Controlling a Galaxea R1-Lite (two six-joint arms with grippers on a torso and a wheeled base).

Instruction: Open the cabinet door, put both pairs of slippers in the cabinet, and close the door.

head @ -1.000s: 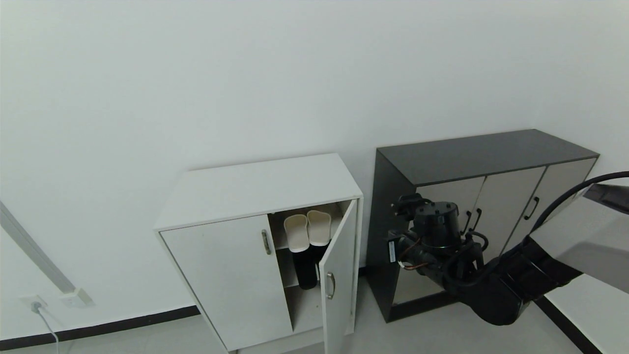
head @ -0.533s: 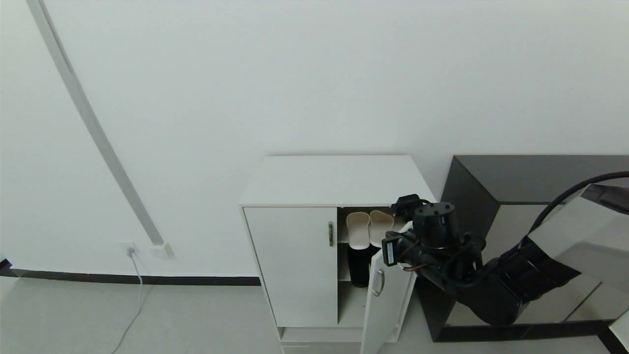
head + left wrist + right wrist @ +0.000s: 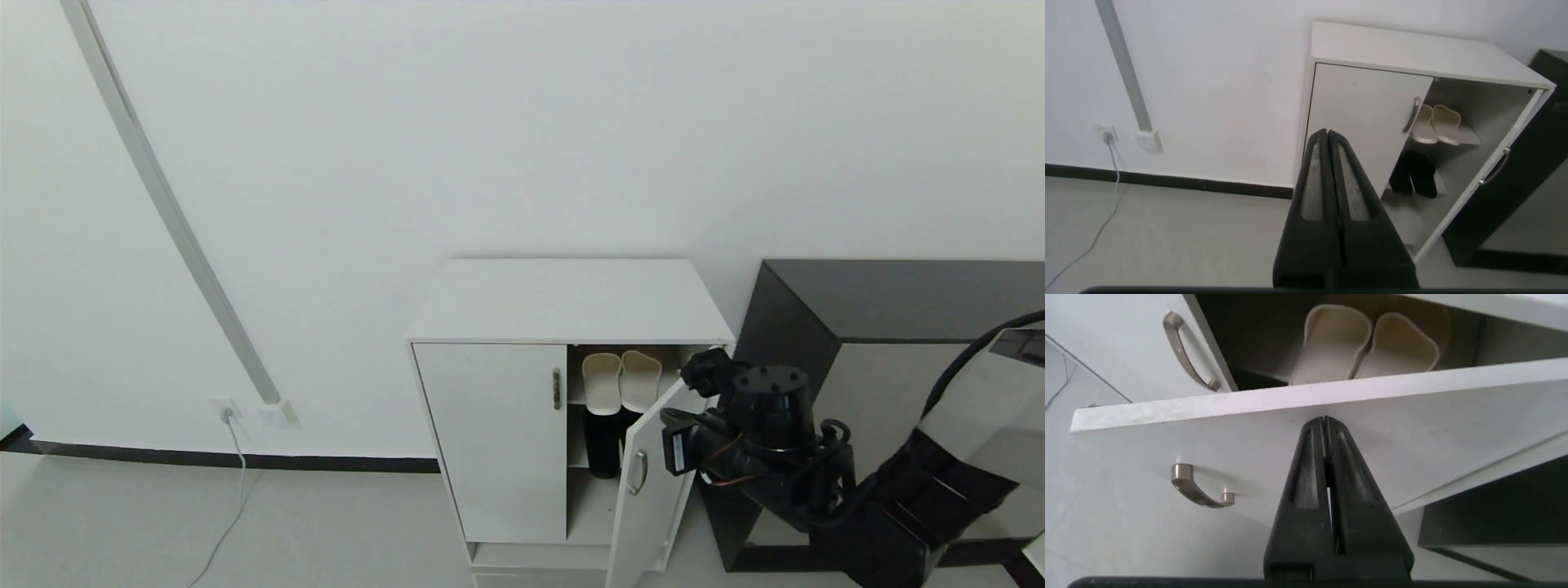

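Note:
The white cabinet (image 3: 563, 298) stands against the wall, its left door shut and its right door (image 3: 653, 490) swung partly open. Inside, a cream pair of slippers (image 3: 621, 381) stands on the upper shelf and a black pair (image 3: 603, 445) stands below it. My right gripper (image 3: 700, 369) is shut and empty. In the right wrist view its tip (image 3: 1324, 422) rests against the outer face of the open door (image 3: 1437, 433), just under the top edge and above the handle (image 3: 1200, 487). My left gripper (image 3: 1328, 135) is shut and empty, held back from the cabinet (image 3: 1413, 49).
A dark cabinet (image 3: 882, 298) stands close on the right of the white one. On the left a wall socket with a cable (image 3: 229, 412) and a grey conduit strip (image 3: 163, 212) run along the wall. Open floor (image 3: 204, 523) lies to the left front.
The head camera has swung, so the cabinet now sits centre-right in the picture. My right gripper has shifted a little sideways, by the door's outer face. The door stays partly open.

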